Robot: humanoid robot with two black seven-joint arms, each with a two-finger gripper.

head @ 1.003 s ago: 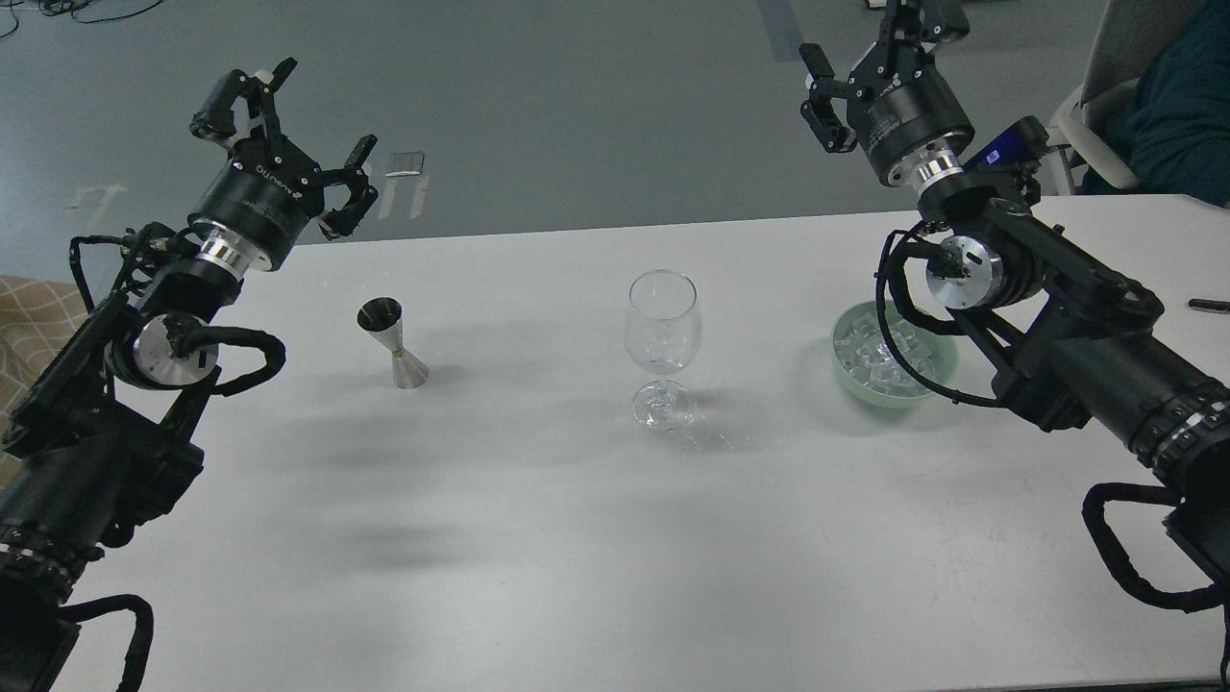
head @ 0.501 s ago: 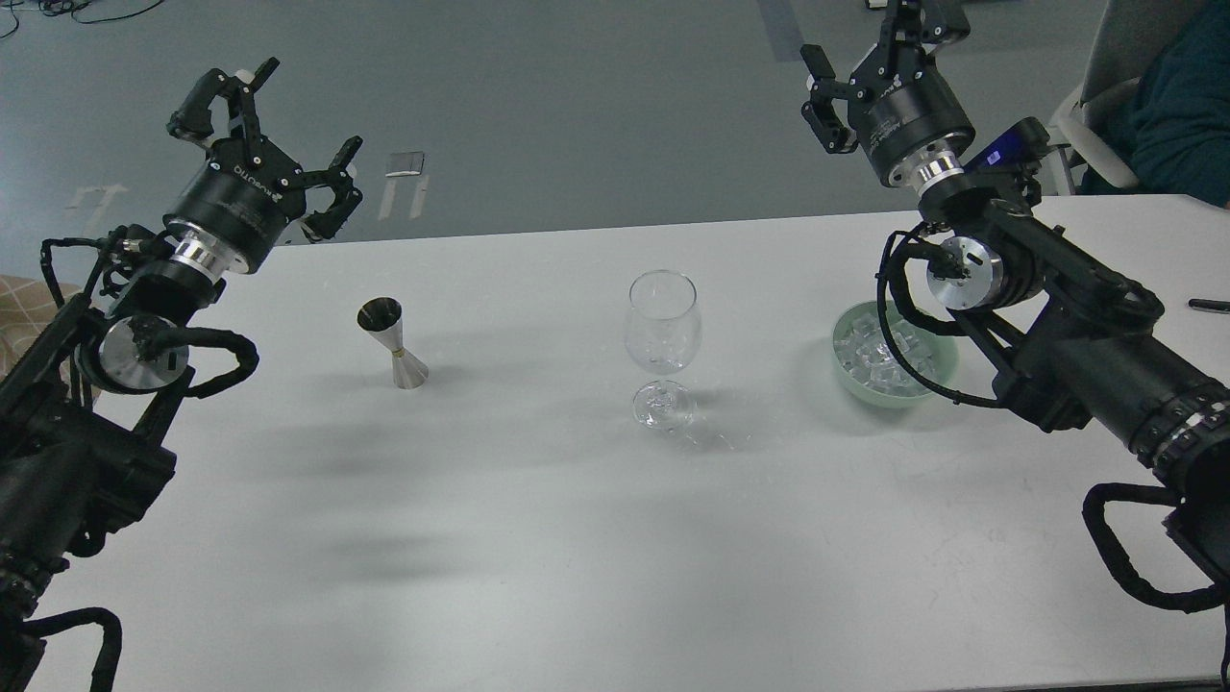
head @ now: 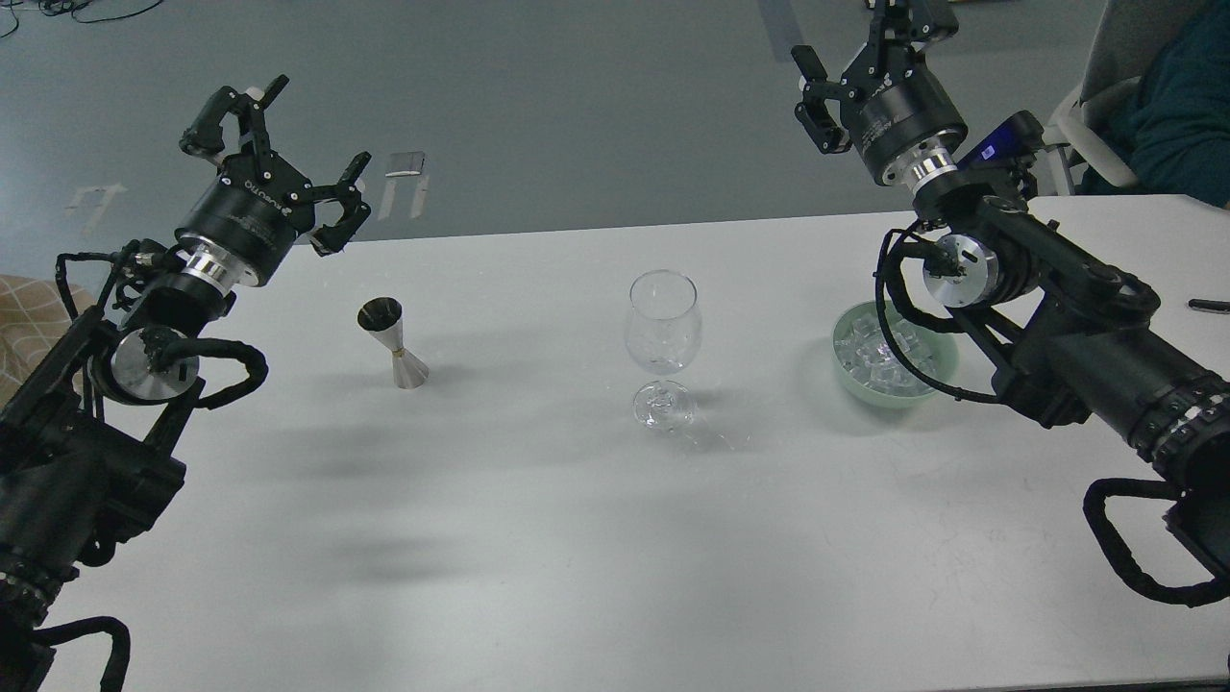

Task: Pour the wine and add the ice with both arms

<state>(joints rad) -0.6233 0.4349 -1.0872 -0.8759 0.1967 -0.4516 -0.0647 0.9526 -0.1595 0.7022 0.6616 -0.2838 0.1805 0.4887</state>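
Note:
A clear stemmed wine glass [head: 662, 336] stands upright at the table's middle. There is no wine in it. A steel jigger [head: 393, 342] stands to its left. A pale green bowl [head: 942, 377] with several clear ice cubes [head: 879, 356] sits to the right, partly behind my right arm. My left gripper [head: 283, 139] is open and empty, raised beyond the table's far left edge, well above and left of the jigger. My right gripper [head: 879, 53] is open and empty, raised high beyond the bowl.
The white table [head: 577, 529] spans the view. A black pen [head: 1208, 306] lies at the right edge. A seated person in dark teal [head: 1182, 106] and a chair are at the far right. Grey floor lies beyond the table.
My left gripper barely moved, staying open. My right gripper barely moved too. The glass, jigger and bowl stayed put.

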